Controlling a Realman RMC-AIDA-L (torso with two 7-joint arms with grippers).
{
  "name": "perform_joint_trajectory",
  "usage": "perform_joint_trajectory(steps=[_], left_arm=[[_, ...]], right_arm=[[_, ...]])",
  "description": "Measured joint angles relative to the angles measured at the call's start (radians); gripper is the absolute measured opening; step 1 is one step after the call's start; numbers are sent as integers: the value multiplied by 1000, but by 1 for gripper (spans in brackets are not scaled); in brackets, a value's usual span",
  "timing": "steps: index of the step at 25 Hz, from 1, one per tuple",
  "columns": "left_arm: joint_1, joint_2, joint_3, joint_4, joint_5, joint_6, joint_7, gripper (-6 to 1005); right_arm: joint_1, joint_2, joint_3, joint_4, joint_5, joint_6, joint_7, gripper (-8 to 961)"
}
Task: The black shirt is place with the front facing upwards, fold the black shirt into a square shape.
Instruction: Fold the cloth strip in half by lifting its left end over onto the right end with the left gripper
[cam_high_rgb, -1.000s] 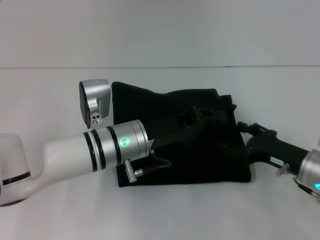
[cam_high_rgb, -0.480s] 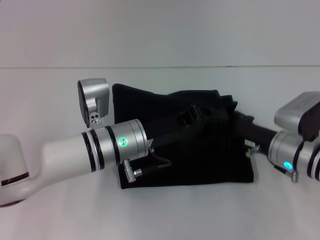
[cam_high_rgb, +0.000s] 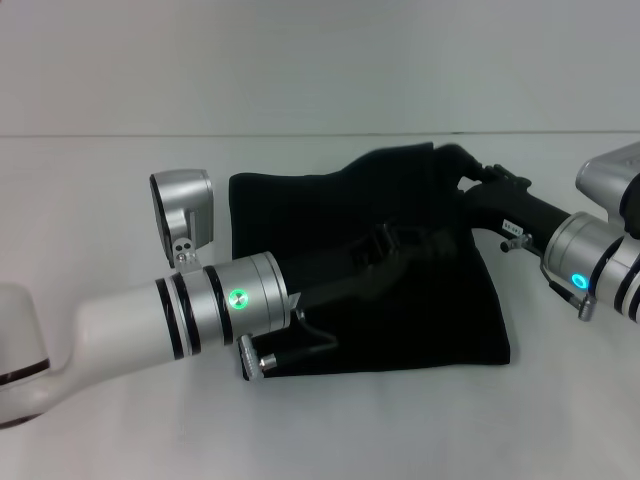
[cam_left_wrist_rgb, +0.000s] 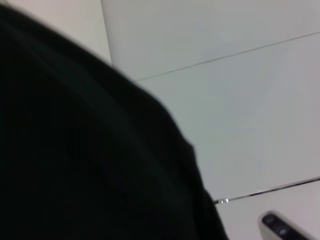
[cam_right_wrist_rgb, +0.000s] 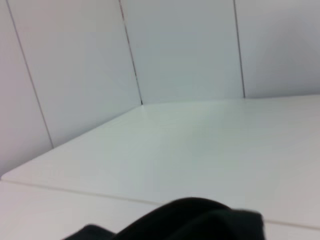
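We see the black shirt (cam_high_rgb: 420, 300) folded into a rough rectangle mid-table (cam_high_rgb: 100, 180), its 1 o'clock corner bunched and raised off the surface. Right gripper (cam_high_rgb: 462, 182) sits at that raised corner at 2 o'clock; can't tell whether its jaws are apart or clamped (black on black). Left gripper (cam_high_rgb: 388, 243) lies across the shirt's centre, reaching in from 8 o'clock; jaw state unreadable too. Left wrist view is mostly dark cloth (cam_left_wrist_rgb: 75, 150).

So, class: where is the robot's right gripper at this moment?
In the head view, the right gripper is on the right, at the far right corner of the folded black shirt, across from the left gripper over the shirt's middle.
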Motion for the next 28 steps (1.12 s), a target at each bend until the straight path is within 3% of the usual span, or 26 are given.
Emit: perform_joint_trajectory(steps=[12,19,28], left_arm=[[9,-5,26,-48,12,-70,46,37],[-4,-6,24,-127,12,-209,124,38],[-22,-6,19,-175,11,-279,151,39]], right_arm=[[-11,-8,18,-9,12,7,-16,938],[-32,-10,46,-10,15,46,-56,938],[-50,-11,143,-11,21,79,-78,938]])
